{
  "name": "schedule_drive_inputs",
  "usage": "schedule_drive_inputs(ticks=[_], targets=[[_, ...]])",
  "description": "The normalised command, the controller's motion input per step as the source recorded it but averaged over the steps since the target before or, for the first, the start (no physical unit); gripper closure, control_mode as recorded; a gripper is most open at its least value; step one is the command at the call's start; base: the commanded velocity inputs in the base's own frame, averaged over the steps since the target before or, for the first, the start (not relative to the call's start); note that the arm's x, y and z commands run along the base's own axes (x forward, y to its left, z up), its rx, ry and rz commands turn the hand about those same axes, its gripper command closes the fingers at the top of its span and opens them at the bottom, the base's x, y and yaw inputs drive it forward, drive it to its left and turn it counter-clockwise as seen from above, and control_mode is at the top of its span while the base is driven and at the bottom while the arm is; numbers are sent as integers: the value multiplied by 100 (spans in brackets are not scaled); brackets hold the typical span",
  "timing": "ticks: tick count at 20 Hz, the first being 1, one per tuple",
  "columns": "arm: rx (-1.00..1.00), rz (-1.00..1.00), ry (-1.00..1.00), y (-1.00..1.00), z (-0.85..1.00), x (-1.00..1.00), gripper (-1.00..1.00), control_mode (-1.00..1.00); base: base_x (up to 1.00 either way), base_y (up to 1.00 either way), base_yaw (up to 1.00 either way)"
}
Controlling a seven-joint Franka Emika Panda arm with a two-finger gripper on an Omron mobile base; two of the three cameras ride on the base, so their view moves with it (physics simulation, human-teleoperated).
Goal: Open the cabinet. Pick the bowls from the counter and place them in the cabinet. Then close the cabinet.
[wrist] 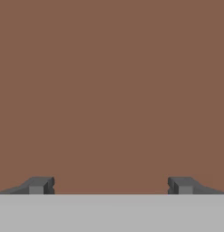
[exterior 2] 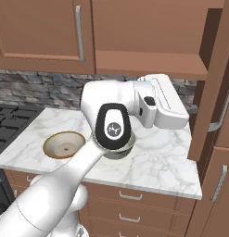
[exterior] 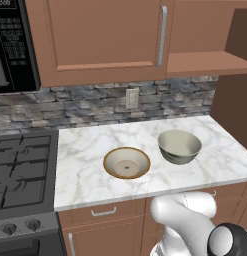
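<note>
The cabinet [exterior: 100, 40] has its left door closed and an open wooden shelf [exterior: 205, 62] with no door at its right. On the counter [exterior: 85, 150] sit the cream bowl [exterior: 127, 163] and, to its right, the grey-green bowl [exterior: 179, 146]. The right base view has the cream bowl [exterior 2: 65, 144] in the open, while the arm's wrist covers most of the grey-green bowl [exterior 2: 121, 152]. My gripper [exterior 2: 194, 109] hangs above the counter's right end, facing the tall cabinet at the right from close by. In the hand view my gripper [wrist: 111, 186] is open, with plain brown wood ahead and nothing between its fingertips [wrist: 41, 185].
A black microwave [exterior: 12, 45] hangs at the left above the gas stove [exterior: 22, 170]. Behind the counter runs a stone backsplash with a wall socket [exterior: 132, 98]. Drawers [exterior 2: 130, 196] lie under the counter. The closed tall cabinet's bar handle [exterior 2: 222, 111] sticks out at the right.
</note>
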Motion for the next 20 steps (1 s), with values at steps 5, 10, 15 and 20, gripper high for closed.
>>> schedule_drive_inputs(ticks=[5,10,15,20], targets=[[0,0,-16,23,-3,-92,-100,-100,0,0,0],[-3,6,-16,66,-3,-95,-100,-100,0,0,0],[-12,9,-4,43,5,-48,-100,-100,0,0,0],[-14,24,16,48,30,-24,-100,-100,0,0,0]])
